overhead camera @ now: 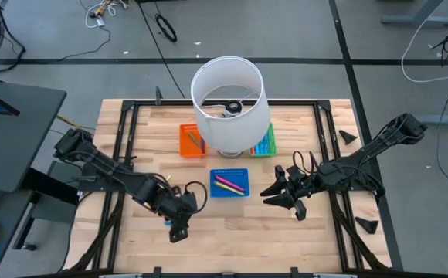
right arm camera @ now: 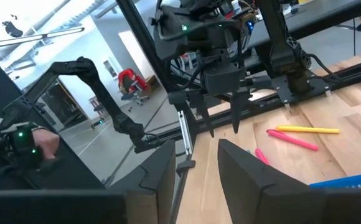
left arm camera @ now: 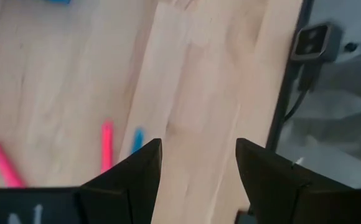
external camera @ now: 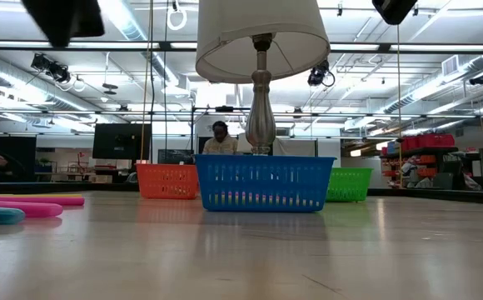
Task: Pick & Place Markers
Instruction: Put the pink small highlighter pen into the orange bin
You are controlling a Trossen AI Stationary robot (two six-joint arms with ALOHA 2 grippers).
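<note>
High view: left claw [overhead camera: 179, 229] hangs over the tabletop [overhead camera: 232, 232] near its front edge, jaws spread, empty.
Loose markers [left arm camera: 107, 145]: just beside that claw, long axes roughly along its reach.
Binned markers: in blue tray [overhead camera: 229, 183].
Right claw [overhead camera: 286, 199]: spread, empty, farther off.

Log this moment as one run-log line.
left claw: open, empty, over bare table near loose markers | right claw: open, empty | blue tray: holds markers
</note>
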